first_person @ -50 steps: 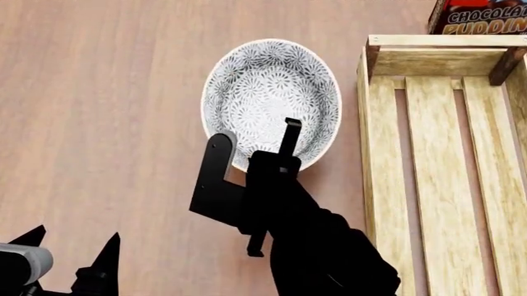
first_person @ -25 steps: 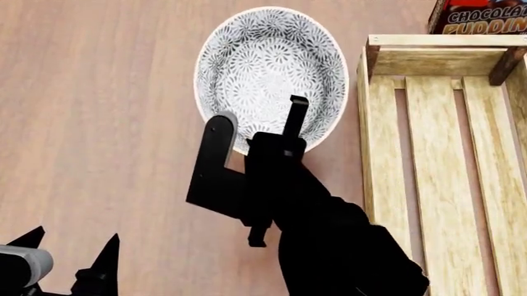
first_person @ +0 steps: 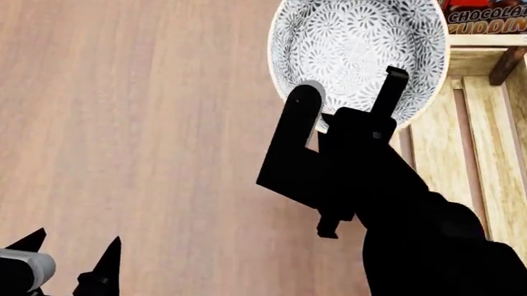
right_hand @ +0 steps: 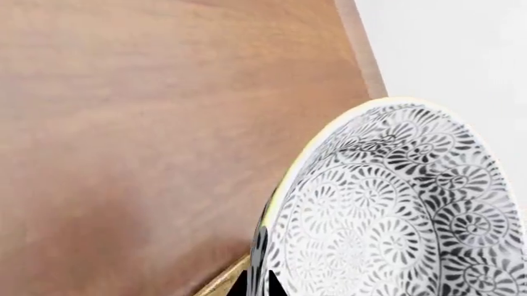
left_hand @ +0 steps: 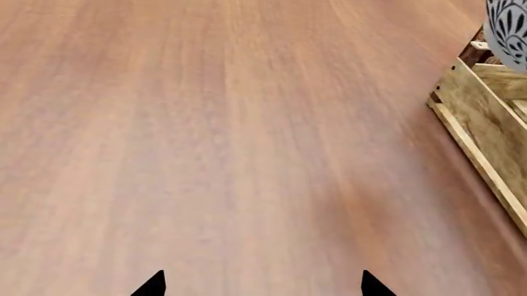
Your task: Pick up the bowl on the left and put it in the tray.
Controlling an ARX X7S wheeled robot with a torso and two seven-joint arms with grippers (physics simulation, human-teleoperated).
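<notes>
At lower left of the head view, left gripper sits idle, fingers spread, holding nothing, over bare wooden table. Centre frame, right gripper pinches near rim of bowl, lifted. Bowl overlaps tray corner, upper right; pudding box behind.

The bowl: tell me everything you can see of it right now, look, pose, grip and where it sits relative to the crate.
The bowl is round, ceramic-looking, white with a dense dark grey-blue floral pattern inside and out and a pale rim. It looks empty and undamaged. The right gripper holds it by its near rim, one of the fingers inside and one outside. It looks lifted off the table, opening facing the head camera, over the left edge of the tray, partly hiding the pudding box.
</notes>
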